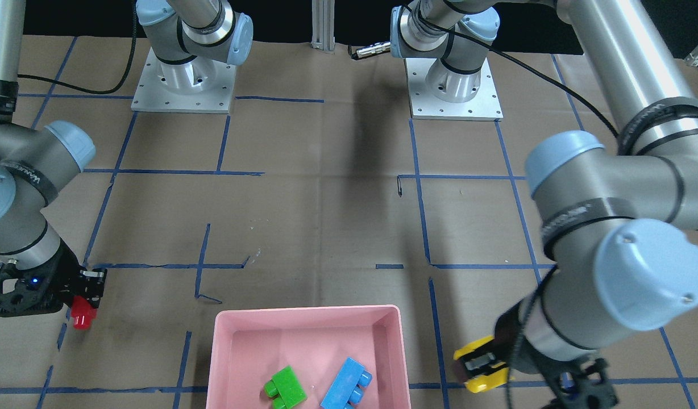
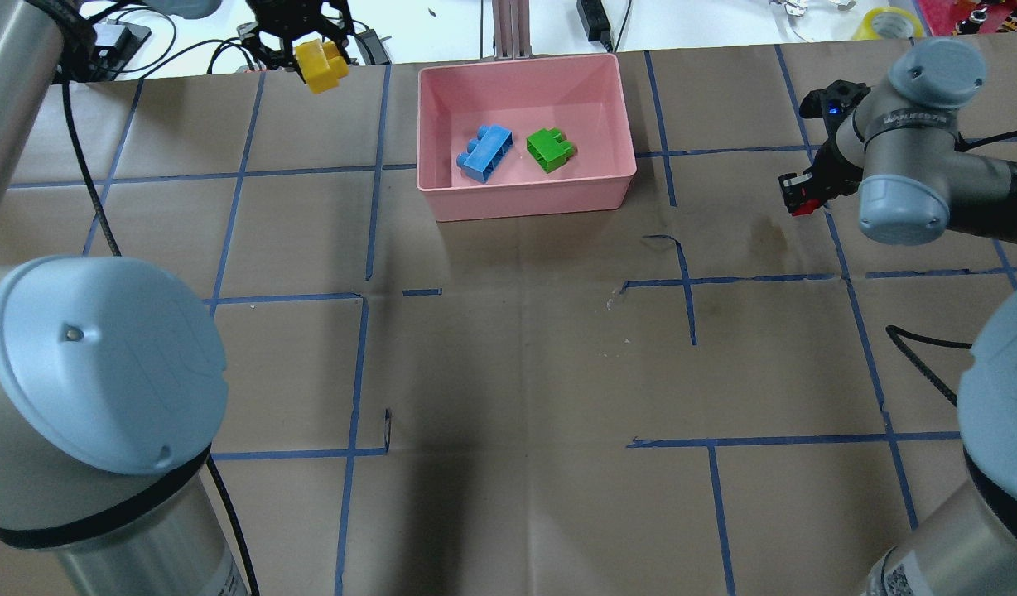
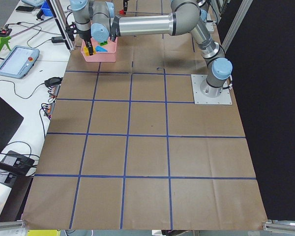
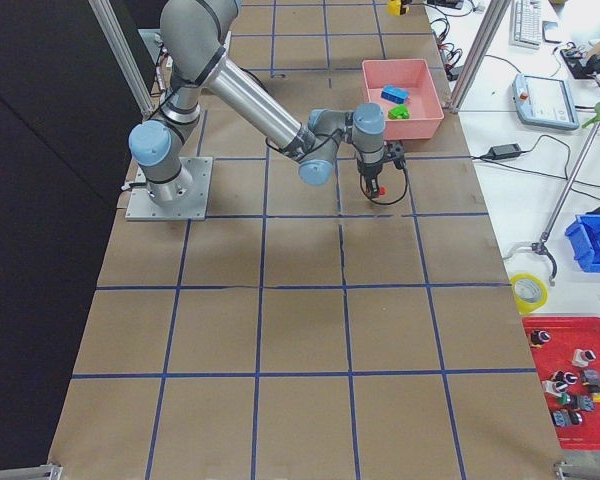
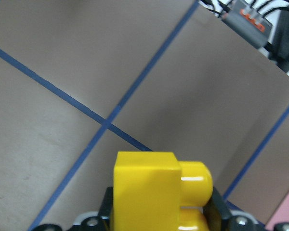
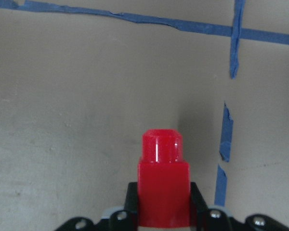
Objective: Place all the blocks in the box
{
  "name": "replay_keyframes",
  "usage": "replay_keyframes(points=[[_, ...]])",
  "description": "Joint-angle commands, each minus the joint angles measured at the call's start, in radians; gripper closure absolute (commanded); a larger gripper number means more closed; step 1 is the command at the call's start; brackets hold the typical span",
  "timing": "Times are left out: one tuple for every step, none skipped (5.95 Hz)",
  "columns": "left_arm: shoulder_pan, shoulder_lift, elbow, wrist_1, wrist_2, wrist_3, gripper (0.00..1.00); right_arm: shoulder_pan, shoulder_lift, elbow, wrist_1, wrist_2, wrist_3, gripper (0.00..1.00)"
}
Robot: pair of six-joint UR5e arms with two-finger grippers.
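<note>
The counter [image 2: 517,372] carried the pink box [image 2: 529,199]. Blue [image 2: 484,152] and green [image 2: 550,150] bricks lay inside it, near each other but apart. The left jaws were clamped on the yellow brick [image 2: 321,64], beside the box. The right jaws gripped the red brick [image 1: 83,317], well off on the box's other side.

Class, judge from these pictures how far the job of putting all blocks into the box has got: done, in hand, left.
Done: the green brick and blue brick lie in the pink box. In hand: the left gripper holds the yellow brick, the right gripper the red brick, both outside the box. Left: carry both over the box and release them.
</note>
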Motion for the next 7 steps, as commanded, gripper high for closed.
replay_keyframes(points=[[-0.134, -0.073, 0.057, 0.012, -0.007, -0.002, 0.63, 0.002, -0.109, -0.027, 0.119, -0.024, 0.007, 0.91], [-0.160, -0.125, 0.085, 0.012, -0.004, -0.009, 0.63, 0.002, -0.138, -0.045, 0.136, -0.010, 0.004, 0.92], [-0.163, -0.149, 0.078, 0.036, 0.004, -0.009, 0.62, 0.011, -0.153, -0.057, 0.140, 0.007, -0.001, 0.93], [-0.163, -0.149, 0.067, 0.039, 0.009, -0.008, 0.33, 0.035, -0.155, -0.085, 0.144, 0.019, 0.002, 0.94], [-0.163, -0.146, 0.064, 0.059, 0.016, -0.008, 0.01, 0.088, -0.155, -0.129, 0.140, 0.019, 0.011, 0.93], [-0.160, -0.126, 0.075, 0.053, 0.041, 0.006, 0.00, 0.162, -0.154, -0.203, 0.170, 0.016, 0.016, 0.93], [-0.157, -0.080, 0.061, 0.044, 0.042, 0.032, 0.00, 0.214, -0.148, -0.260, 0.219, 0.015, 0.084, 0.93]])
